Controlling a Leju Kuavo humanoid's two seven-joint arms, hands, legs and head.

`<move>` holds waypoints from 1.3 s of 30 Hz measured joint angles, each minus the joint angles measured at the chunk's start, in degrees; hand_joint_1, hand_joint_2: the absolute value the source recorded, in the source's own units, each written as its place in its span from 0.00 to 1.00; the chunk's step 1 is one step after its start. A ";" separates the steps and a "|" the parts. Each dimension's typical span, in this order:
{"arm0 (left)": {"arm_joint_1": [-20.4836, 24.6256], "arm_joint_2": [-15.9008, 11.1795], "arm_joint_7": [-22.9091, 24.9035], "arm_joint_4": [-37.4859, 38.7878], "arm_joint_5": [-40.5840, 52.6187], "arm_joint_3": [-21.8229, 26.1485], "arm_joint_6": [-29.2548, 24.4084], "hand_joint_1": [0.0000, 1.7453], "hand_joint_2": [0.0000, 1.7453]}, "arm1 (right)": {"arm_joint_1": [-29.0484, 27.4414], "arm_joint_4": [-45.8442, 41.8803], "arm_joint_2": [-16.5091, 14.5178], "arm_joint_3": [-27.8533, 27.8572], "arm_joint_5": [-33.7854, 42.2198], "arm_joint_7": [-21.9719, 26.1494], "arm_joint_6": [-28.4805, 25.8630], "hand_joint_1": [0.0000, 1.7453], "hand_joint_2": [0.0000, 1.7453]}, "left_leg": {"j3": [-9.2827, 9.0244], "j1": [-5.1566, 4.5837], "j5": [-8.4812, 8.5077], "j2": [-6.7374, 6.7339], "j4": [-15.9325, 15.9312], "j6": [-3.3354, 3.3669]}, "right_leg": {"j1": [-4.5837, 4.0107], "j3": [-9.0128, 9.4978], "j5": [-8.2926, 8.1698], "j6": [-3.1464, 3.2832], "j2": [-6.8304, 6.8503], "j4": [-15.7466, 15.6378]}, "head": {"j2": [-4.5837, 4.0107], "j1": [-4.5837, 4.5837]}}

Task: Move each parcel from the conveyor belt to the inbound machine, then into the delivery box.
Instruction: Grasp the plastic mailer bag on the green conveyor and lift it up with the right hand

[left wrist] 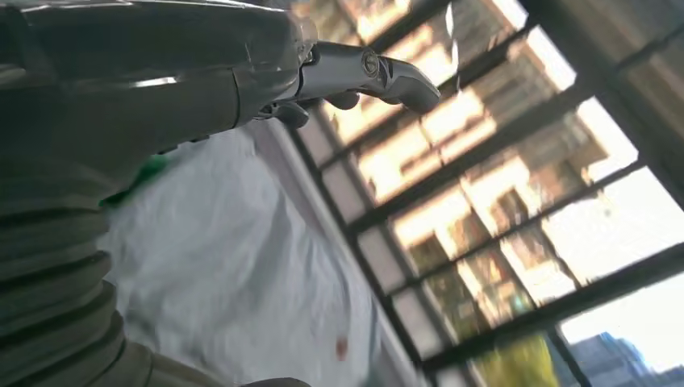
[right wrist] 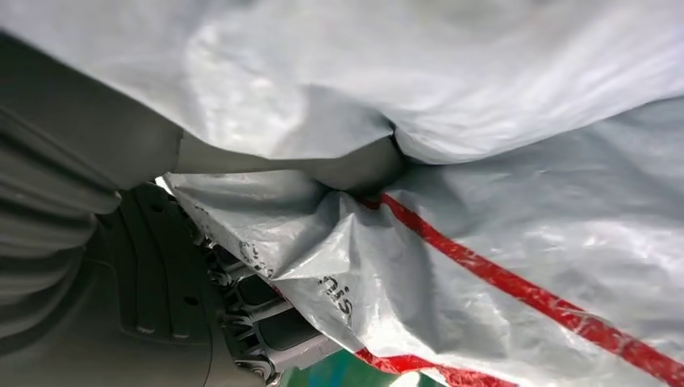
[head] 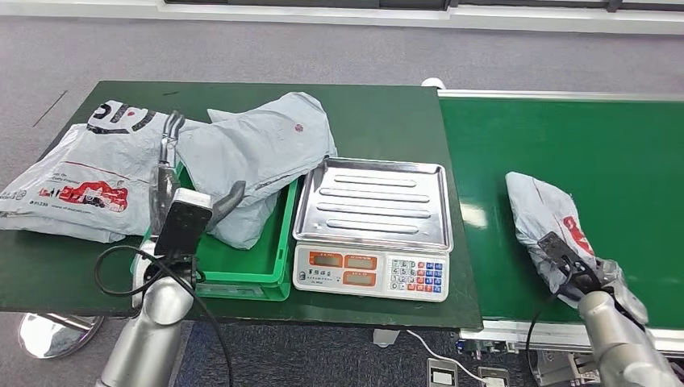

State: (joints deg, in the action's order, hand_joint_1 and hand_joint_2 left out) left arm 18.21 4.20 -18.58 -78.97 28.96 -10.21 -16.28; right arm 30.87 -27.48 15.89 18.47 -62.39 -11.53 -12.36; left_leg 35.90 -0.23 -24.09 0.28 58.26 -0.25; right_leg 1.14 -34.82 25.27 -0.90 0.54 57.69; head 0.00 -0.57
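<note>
A grey parcel with red print (head: 542,211) lies on the green conveyor belt (head: 565,129) at the right. My right hand (head: 569,262) grips its near end. In the right wrist view the thumb (right wrist: 355,171) presses into the parcel's plastic (right wrist: 500,113) and the dark fingers (right wrist: 258,314) sit beneath it. The steel-topped scale (head: 375,201) stands bare in the middle. My left hand (head: 173,173) is raised over the left edge of the green box (head: 242,270), fingers spread (left wrist: 379,72), holding nothing. A grey parcel (head: 258,149) (left wrist: 226,274) lies in the box beside it.
Another grey parcel with red and black print (head: 81,173) lies on the dark green table (head: 379,113) left of the box. The scale's keypad (head: 415,276) faces me. Grey floor surrounds the table and belt.
</note>
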 joint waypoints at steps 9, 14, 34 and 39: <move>5.42 5.34 -2.06 12.78 -19.94 -0.46 13.99 0.00 1.00 | 2.95 -4.23 -3.31 -0.84 0.96 5.74 -18.78 1.00 1.00 | 0.02 0.00 0.00 0.04 0.01 0.01 | 0.00 -0.02 0.00 0.00 0.05 0.00 | 0.00 -0.01; 10.30 7.65 -3.75 21.54 -19.64 -1.43 14.32 0.00 1.00 | -3.76 -20.97 -5.48 -1.95 10.21 14.74 -26.03 1.00 1.00 | 0.05 0.02 0.00 0.29 0.01 0.01 | -0.02 0.03 0.03 -0.01 0.24 0.00 | 0.00 0.00; 19.67 11.14 -7.17 36.82 -18.66 -2.87 13.27 0.00 1.00 | -20.06 -55.34 -11.78 -11.60 7.34 15.87 -20.14 1.00 1.00 | 0.08 0.06 -0.07 0.00 -0.03 -0.03 | -0.07 -0.10 0.06 0.02 -0.02 0.02 | 0.00 0.01; 21.85 11.79 -7.34 38.52 -16.34 -3.49 8.64 0.00 1.00 | -19.89 -57.62 -14.08 -20.13 7.87 12.93 -9.62 1.00 1.00 | 0.08 0.08 -0.02 -0.03 -0.03 -0.06 | -0.09 -0.11 0.05 0.03 -0.06 0.02 | 0.00 -0.01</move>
State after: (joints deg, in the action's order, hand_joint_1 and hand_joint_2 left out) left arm 40.07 15.99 -25.92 -40.45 12.62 -13.69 -7.64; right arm 10.98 -85.11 1.82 -1.66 -54.51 1.40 -21.98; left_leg 35.98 -0.14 -24.11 0.24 58.23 -0.31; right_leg 1.05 -34.93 25.32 -0.87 0.48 57.71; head 0.00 -0.58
